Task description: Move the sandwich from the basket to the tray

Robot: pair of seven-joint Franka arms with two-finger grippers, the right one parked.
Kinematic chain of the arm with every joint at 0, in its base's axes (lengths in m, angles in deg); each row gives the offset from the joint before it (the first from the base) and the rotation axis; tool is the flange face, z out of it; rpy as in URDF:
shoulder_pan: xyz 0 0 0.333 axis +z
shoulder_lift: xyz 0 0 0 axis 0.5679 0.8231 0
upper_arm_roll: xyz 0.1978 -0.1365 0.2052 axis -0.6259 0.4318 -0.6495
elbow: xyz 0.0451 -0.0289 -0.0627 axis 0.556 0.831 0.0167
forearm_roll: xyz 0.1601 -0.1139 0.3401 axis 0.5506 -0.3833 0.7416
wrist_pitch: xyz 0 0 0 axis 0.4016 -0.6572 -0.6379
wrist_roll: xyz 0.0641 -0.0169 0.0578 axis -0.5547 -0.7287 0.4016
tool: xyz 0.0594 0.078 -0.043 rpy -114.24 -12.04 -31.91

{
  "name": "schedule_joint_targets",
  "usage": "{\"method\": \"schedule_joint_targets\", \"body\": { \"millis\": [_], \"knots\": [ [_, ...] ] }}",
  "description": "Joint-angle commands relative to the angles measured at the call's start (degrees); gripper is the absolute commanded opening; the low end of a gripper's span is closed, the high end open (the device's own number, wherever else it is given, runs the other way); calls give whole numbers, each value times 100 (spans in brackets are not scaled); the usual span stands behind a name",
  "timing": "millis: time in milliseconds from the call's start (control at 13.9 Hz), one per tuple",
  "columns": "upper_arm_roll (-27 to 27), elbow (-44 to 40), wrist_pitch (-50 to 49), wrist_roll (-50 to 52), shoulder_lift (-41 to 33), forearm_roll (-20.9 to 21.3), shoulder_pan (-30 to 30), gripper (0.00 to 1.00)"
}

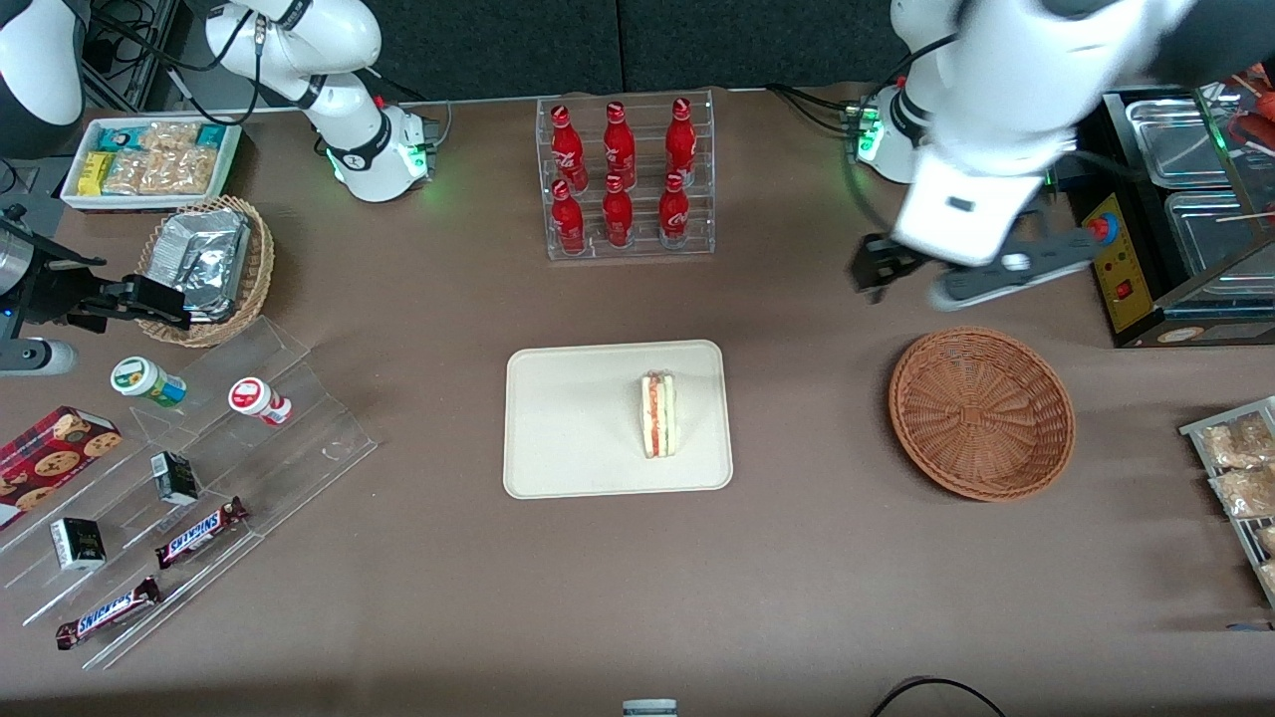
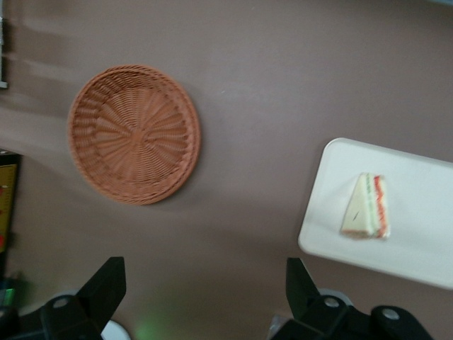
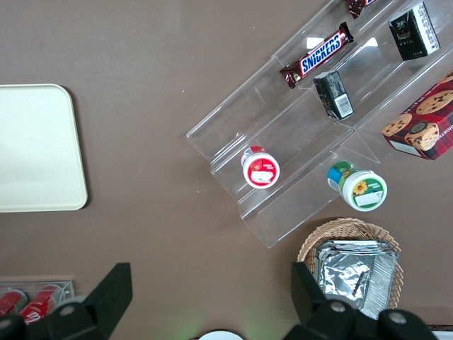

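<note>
With the sandwich (image 1: pixel 658 415) lying on the tray (image 1: pixel 568 418) and the basket (image 1: pixel 981 412) empty, I am hovering my gripper (image 2: pixel 205 287) above the counter, jaws wide, holding nothing.

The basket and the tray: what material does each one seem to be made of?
The basket looks like woven wicker, reddish-brown and matt; strands radiate from its centre. The tray seems to be moulded plastic, cream, smooth, with a low rim. The pincer hangs open above the table, farther from the front camera than the basket.
</note>
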Motion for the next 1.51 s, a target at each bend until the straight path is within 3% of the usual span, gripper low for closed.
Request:
{"method": "schedule_joint_targets", "body": {
  "millis": [0,144,359,791,1438],
  "knots": [
    [51,184,-469,-883,-530,-284,617,100],
    [16,210,-733,-1568,-750,-485,995,100],
    [-1018,289,-1076,-2361,-1075,-600,542,100],
    [-1952,1308,-1007,-3557,-2156,-802,487,100],
    [-2024,1116,-901,-3743,-1700,-785,487,100]
  ]
}}
